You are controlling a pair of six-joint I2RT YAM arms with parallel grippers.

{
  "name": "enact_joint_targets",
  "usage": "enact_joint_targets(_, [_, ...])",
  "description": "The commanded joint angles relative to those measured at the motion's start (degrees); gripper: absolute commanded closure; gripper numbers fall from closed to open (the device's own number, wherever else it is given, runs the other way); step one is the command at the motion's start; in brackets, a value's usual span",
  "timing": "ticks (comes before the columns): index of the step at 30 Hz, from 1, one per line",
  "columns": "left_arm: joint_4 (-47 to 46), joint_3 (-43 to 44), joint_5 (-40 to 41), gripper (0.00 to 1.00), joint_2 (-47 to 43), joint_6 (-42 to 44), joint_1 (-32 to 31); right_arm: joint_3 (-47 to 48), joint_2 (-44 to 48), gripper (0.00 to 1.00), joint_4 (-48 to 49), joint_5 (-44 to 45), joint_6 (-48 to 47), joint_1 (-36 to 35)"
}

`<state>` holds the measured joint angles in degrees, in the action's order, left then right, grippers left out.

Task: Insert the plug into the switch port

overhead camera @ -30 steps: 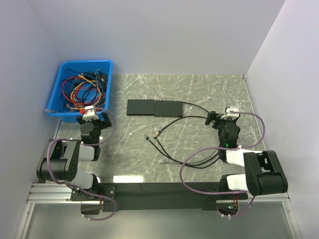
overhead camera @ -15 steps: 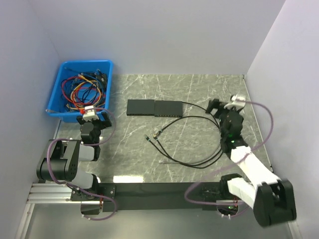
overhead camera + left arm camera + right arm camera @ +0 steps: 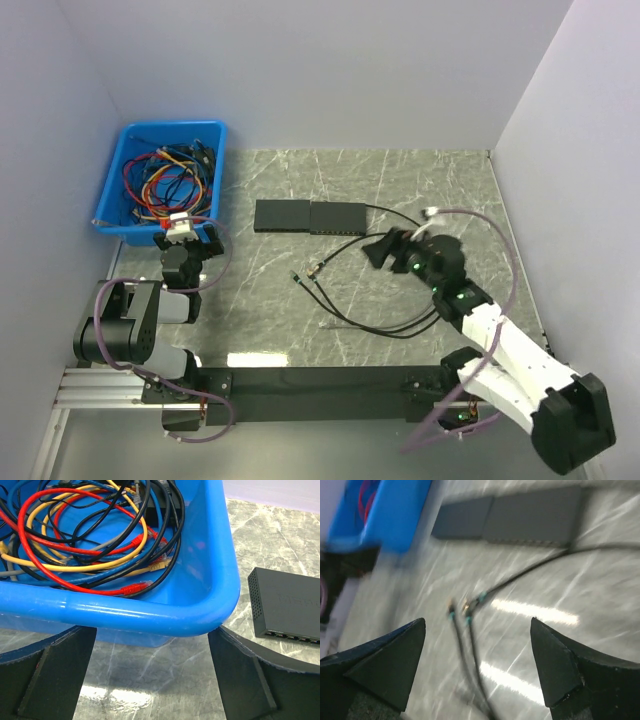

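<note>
Your right gripper [image 3: 383, 250] spread wide, empty, above the cables [image 3: 530, 571] | left gripper [image 3: 152, 630] spread, empty, at the one blue bin [image 3: 150, 617] | three plugs [image 3: 451, 614] loose on the table [image 3: 420, 180] before two switch boxes [image 3: 338, 216]

Through motion blur, the right claw [image 3: 477, 630] gapes wide over the marbled desk [image 3: 580, 645], cable plugs [image 3: 467, 619] between its fingers, well short of the dark switch [image 3: 535, 516] and blue bin [image 3: 395, 510].

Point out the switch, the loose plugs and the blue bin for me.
switch [image 3: 338, 217], top view, its flat top face.
plugs [image 3: 315, 268], top view, one cable tip.
blue bin [image 3: 150, 617], left wrist view, near rim.
</note>
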<state>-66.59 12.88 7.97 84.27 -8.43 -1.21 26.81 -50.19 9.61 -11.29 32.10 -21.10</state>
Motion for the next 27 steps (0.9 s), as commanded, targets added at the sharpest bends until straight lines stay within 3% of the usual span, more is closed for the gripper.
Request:
enact_joint_targets(1, [-3.5,1.3,-0.8,0.01,-0.5,-0.1,0.1,6.5,3.6,0.08,-7.0,7.0,-4.3,-10.5])
enact_joint_targets(8, [-3.5,1.3,-0.8,0.0,-0.5,0.0,0.1,7.5,1.2,0.09,-9.1,15.3,-9.3,-17.3])
enact_joint_targets(13, [-3.5,1.3,-0.8,0.01,-0.5,0.0,0.1,4.0,1.8,0.1,-3.6,21.8,-11.5,-19.2])
enact_joint_targets(27, [-3.5,1.3,-0.8,0.0,-0.4,-0.1,0.1,2.0,-0.7,0.12,0.8,17.1,-10.0,-19.8])
